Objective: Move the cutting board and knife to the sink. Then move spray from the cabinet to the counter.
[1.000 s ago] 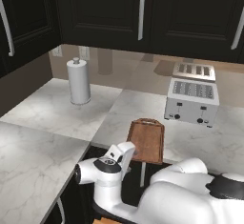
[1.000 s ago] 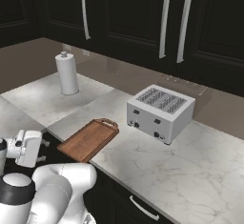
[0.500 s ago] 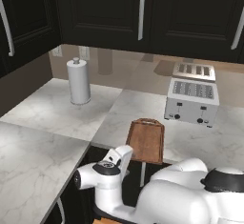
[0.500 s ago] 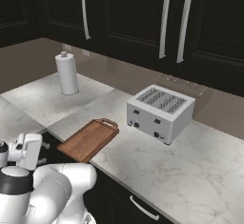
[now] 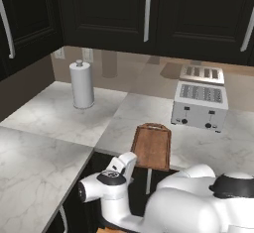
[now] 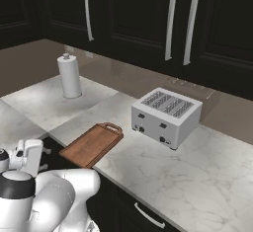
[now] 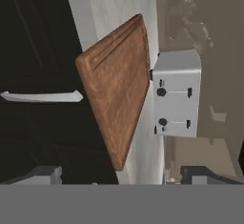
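A small strip of the cutting board [image 7: 116,87] overhangs the counter [image 7: 121,8] edge | jaws spread wide, tips cropped | toaster [image 7: 177,93] behind

The tool [image 7: 119,176] sits low, in front of the bench [image 5: 44,162] edge, with open air between it and the cutting board [image 5: 152,146] ahead. The board overhangs the bench edge, so its near end is reachable from below and in front. Beyond the board, the toaster [image 5: 200,104] blocks the far side; the paper-towel roll [image 5: 82,84] stands well off to the left.
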Tool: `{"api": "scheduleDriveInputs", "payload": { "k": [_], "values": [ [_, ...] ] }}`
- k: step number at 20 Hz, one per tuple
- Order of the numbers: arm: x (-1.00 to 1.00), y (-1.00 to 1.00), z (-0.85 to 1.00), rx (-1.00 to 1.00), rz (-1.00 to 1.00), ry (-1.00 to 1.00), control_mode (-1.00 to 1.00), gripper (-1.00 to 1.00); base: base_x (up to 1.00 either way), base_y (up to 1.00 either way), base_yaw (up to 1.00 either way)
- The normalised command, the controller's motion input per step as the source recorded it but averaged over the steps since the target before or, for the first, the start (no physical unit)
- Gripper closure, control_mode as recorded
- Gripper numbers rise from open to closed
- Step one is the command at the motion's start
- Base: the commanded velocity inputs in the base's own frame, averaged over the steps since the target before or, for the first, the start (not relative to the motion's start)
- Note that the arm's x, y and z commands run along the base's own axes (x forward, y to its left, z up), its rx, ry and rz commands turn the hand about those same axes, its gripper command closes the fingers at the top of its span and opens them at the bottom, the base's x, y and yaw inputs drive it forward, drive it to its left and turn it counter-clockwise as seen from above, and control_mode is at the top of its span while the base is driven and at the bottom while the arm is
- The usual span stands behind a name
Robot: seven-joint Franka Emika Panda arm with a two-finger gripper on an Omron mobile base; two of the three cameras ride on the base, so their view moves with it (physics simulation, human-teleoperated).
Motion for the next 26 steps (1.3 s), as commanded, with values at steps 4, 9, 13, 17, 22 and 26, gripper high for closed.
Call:
{"api": "scheduleDriveInputs", "payload": {
  "k": [4,9,13,17,22,26],
  "values": [
    [0.07,0.0,0.0,0.0,0.08,-0.03,-1.0,-1.0,0.0,0.0,0.0],
    [0.21,0.0,-0.07,0.0,0.07,0.0,-1.0,-1.0,0.0,0.0,0.0],
    [0.23,-0.01,-0.11,0.0,0.08,0.0,-1.0,-1.0,0.0,0.0,0.0],
    [0.23,-0.07,-0.09,0.0,0.09,0.0,-1.0,-1.0,0.0,0.0,0.0],
    [0.11,0.0,-0.13,0.0,0.07,0.0,-1.0,-1.0,0.0,0.0,0.0],
    [0.09,0.0,-0.15,0.0,0.02,0.0,-1.0,-1.0,0.0,0.0,0.0]
  ]
}}
